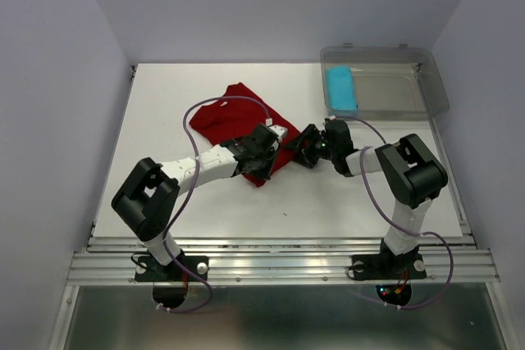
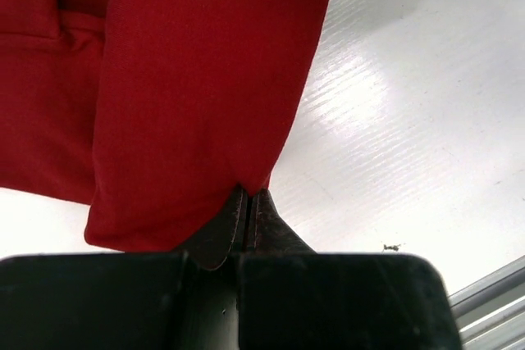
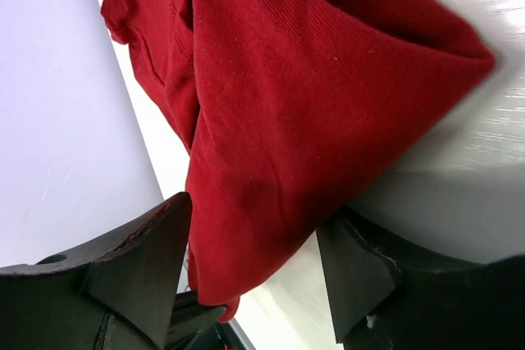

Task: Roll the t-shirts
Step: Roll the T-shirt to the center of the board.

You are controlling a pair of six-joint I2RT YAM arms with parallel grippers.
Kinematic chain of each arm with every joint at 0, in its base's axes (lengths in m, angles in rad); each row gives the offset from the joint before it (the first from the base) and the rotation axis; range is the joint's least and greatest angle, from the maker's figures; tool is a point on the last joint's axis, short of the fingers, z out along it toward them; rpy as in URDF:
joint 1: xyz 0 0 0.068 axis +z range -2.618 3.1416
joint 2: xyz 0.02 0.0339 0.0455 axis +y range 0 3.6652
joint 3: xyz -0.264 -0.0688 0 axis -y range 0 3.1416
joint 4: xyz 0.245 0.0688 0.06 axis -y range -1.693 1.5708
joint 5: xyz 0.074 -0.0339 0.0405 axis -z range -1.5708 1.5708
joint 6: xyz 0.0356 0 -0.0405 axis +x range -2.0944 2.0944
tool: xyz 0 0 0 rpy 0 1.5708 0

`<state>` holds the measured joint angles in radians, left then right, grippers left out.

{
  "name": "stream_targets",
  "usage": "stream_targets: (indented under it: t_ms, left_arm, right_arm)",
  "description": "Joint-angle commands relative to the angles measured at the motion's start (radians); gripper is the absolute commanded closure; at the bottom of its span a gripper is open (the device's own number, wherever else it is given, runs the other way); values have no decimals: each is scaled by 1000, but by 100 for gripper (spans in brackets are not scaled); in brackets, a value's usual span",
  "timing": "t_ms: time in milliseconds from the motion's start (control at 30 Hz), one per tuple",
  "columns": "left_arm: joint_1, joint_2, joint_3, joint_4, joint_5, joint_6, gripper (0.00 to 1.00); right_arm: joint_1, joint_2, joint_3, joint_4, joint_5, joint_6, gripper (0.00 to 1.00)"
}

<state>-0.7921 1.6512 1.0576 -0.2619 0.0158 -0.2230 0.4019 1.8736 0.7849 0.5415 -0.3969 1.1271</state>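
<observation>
Left hand [image 2: 248,196] pinched on soft dark red shirt [image 2: 189,79] hem — right hand [image 3: 254,231] spread astride knit fold

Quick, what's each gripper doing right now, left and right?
Left gripper: shut on an edge of the dark red t-shirt.
Right gripper: open, jaws either side of a fold of that shirt, not visibly clamped.

Dark red t-shirt [image 1: 234,116] lies partly folded at centre; cyan-blue shirt [image 1: 340,90] sits rolled, far right
</observation>
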Motion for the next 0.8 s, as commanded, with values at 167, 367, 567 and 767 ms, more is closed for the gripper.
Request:
stream_targets:
  t_ms: [167, 367, 567, 767]
  left_arm:
    - [28, -90, -30, 33, 61, 2, 100]
    - [28, -96, -33, 18, 38, 4, 100]
    - [25, -122, -4, -22, -49, -4, 87]
    - [19, -100, 25, -68, -183, -22, 83]
  right_arm:
    - [15, 39, 47, 8, 39, 3, 27]
    - [15, 61, 71, 35, 27, 30, 99]
    - [25, 24, 65, 14, 26, 20, 99]
    - [25, 2, 60, -8, 29, 10, 99]
